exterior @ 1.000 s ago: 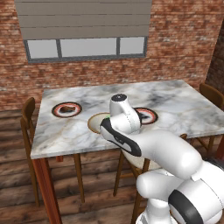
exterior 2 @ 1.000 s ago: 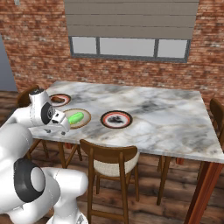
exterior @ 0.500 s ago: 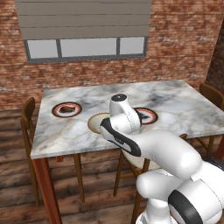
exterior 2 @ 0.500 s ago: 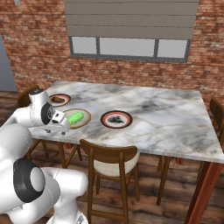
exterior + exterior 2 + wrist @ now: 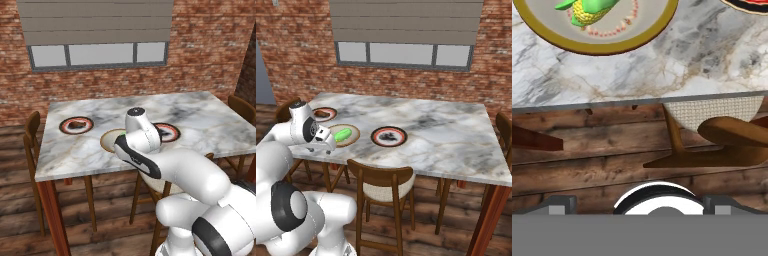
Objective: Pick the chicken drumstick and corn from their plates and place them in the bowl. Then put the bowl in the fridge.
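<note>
Corn (image 5: 342, 133) in bowl (image 5: 352, 138) on marble table (image 5: 446, 135), brick wall (image 5: 296, 55), gripper (image 5: 326, 142) spread

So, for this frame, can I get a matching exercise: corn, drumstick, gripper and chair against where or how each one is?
Things:
1. corn
2. chicken drumstick
3. gripper
4. chair

Places or states:
A. on a ringed plate
B. pushed in at the near edge of the table
C. lying in the bowl
D. open, holding nothing, just off the table's edge

Pairs: 1-C, 2-A, 3-D, 4-B
</note>
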Robot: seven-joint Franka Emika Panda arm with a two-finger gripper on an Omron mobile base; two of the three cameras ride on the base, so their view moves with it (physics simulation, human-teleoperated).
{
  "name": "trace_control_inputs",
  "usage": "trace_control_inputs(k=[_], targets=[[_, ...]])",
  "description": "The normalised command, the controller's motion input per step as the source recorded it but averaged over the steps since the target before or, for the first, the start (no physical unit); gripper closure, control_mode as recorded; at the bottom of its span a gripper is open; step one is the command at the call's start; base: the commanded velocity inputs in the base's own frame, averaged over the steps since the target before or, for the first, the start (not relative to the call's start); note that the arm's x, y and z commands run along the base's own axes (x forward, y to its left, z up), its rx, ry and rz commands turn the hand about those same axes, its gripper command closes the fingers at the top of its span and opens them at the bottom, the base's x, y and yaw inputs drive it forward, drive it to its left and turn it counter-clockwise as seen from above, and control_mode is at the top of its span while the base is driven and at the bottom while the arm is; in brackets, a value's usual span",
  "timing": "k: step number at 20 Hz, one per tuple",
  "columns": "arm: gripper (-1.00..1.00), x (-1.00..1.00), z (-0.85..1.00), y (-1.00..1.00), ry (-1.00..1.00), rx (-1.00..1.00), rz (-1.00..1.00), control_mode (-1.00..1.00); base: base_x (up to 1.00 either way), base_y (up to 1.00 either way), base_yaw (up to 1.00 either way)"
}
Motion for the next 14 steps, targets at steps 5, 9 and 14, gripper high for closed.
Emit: trace_control_inputs(k=[5, 9, 14], targets=[[-1.00, 0.00, 0.00, 0.00, 0.00, 0.00, 0.00, 1.00, 0.00, 0.00, 0.00], [-1.00, 0.00, 0.00, 0.00, 0.00, 0.00, 0.00, 1.00, -0.16, 0.00, 0.00], [-1.00, 0.00, 0.00, 0.00, 0.00, 0.00, 0.00, 1.00, -0.63, 0.22, 0.01]])
